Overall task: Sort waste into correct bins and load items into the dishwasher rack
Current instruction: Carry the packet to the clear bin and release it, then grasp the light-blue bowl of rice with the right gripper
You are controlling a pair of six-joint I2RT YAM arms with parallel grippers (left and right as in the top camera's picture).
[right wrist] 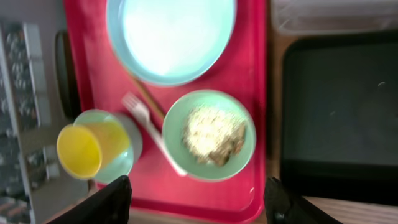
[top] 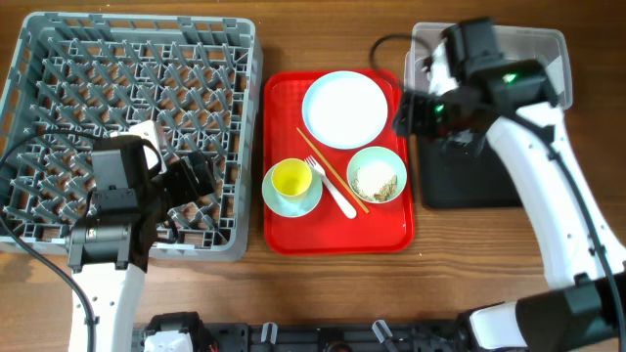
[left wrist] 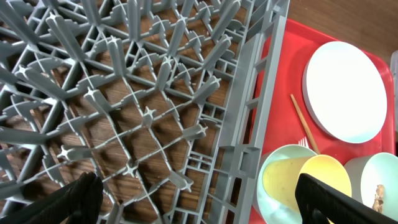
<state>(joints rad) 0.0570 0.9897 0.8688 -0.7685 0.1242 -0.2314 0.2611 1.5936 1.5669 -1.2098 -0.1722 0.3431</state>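
The grey dishwasher rack (top: 127, 127) stands at the left. My left gripper (top: 191, 186) hangs open and empty over its right front part (left wrist: 199, 199). The red tray (top: 337, 230) holds the round pale plate (top: 344, 108), the green bowl (top: 393, 161) with rice-like crumbs (top: 377, 181), the yellow cup (top: 290, 179) on the light blue saucer (top: 305, 203), the white fork (top: 337, 198) and the chopsticks (top: 323, 161). My right gripper (top: 411, 112) is open and empty above the tray's right edge (right wrist: 199, 199). The sauce packet and paper wad are out of view.
The black tray (top: 469, 181) lies right of the red tray. The clear tub (top: 528, 44) stands behind it, partly hidden by my right arm. Bare wooden table runs along the front edge.
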